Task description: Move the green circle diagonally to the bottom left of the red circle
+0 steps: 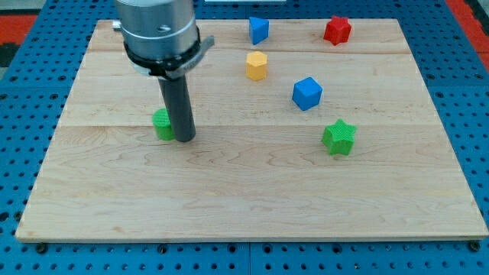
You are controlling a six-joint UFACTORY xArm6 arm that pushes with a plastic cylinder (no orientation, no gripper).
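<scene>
Though half hidden, green circle (162, 124) touching my tip (185, 139) on the view's left; round, no readable heading; no fingers.

The rod (177, 107) hides only the right part of the green block (162, 124), so its round shape can be told.

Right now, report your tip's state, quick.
No gripper: my tip holds nothing, resting against the view's right side of the green circle.
</scene>
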